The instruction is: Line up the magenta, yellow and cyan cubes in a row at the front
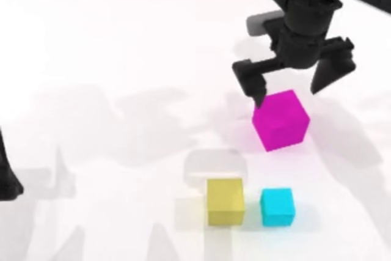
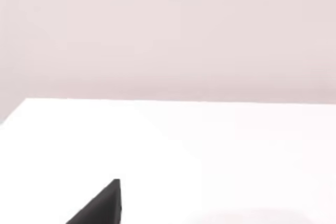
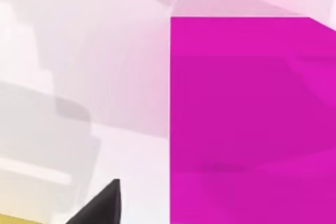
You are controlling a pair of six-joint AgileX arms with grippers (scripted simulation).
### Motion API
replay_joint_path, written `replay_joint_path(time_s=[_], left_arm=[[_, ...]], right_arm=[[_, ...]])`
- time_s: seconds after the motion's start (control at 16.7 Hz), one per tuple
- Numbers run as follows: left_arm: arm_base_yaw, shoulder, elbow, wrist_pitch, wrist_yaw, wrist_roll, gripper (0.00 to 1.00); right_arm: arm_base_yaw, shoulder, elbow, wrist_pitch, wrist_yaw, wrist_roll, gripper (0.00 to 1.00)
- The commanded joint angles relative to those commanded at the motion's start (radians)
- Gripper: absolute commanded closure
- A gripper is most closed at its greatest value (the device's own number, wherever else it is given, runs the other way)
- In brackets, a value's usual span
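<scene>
Right gripper (image 1: 287, 90), fingers spread and empty, hangs at upper right, apparently just above the magenta cube (image 1: 281, 120). Left arm is parked at the left edge.

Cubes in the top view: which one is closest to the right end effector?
The magenta cube, the largest. It sits just below the open right end effector, behind the yellow cube and cyan cube, which stand side by side at the front.

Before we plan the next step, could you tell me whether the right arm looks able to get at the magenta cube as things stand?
Probably yes. The right gripper hangs open just behind the magenta cube, fingers spread wider than it. Nothing lies between them; the yellow cube and cyan cube sit apart, nearer the front.
</scene>
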Motion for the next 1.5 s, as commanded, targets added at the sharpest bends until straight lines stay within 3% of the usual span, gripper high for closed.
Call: replay_joint_path(time_s=[0.48, 0.9, 1.2, 1.5], left_arm=[[0.003, -0.011, -0.006, 0.007, 0.001, 0.008, 0.00], [0.003, -0.011, -0.006, 0.007, 0.001, 0.008, 0.00], [0.003, -0.011, -0.006, 0.007, 0.001, 0.008, 0.00], [0.003, -0.011, -0.006, 0.007, 0.001, 0.008, 0.00]], right_arm=[[-0.001, 0.012, -0.009, 0.013, 0.000, -0.001, 0.00], [0.003, 0.076, -0.204, 0.281, 0.001, 0.003, 0.00], [0.004, 0.086, -0.227, 0.307, 0.001, 0.004, 0.00], [0.004, 0.086, -0.227, 0.307, 0.001, 0.004, 0.38]])
